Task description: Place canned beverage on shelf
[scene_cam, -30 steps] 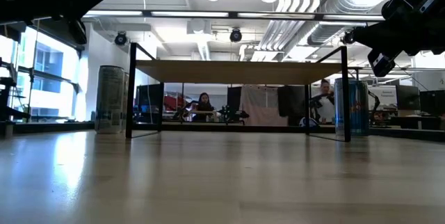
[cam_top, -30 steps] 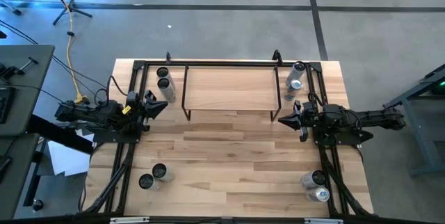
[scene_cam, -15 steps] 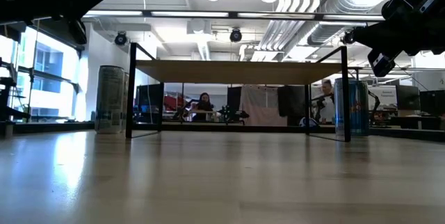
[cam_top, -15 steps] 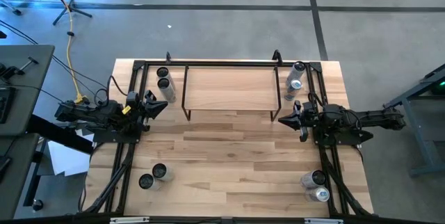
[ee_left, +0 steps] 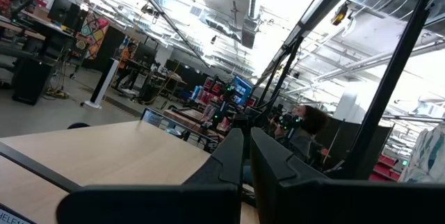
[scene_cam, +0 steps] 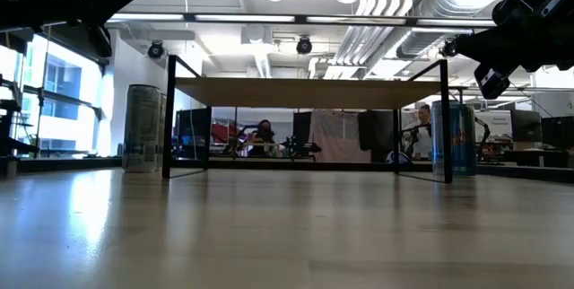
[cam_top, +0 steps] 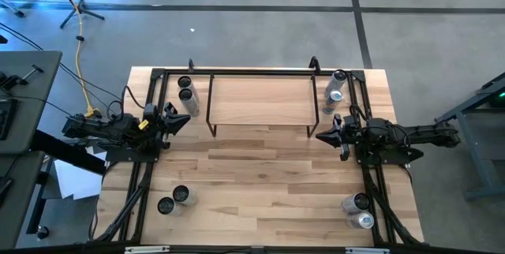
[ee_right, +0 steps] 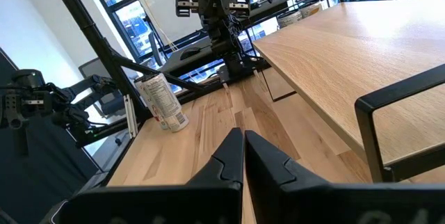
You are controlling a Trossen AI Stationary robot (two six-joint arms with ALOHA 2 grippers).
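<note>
Right gripper (ee_right: 243, 144), fingers pressed together, pointing across the wooden table (ee_right: 208, 130) alongside the shelf (ee_right: 361, 50). The shelf's light wood top rests on a black leg (ee_right: 389, 106). Beyond the shelf's far end, the left arm (ee_right: 215, 8). Beside the shelf, two cans (ee_right: 161, 102) near the black rail frame (ee_right: 90, 26).

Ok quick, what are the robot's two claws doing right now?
Left gripper: closed, holding nothing.
Right gripper: closed, holding nothing.
</note>
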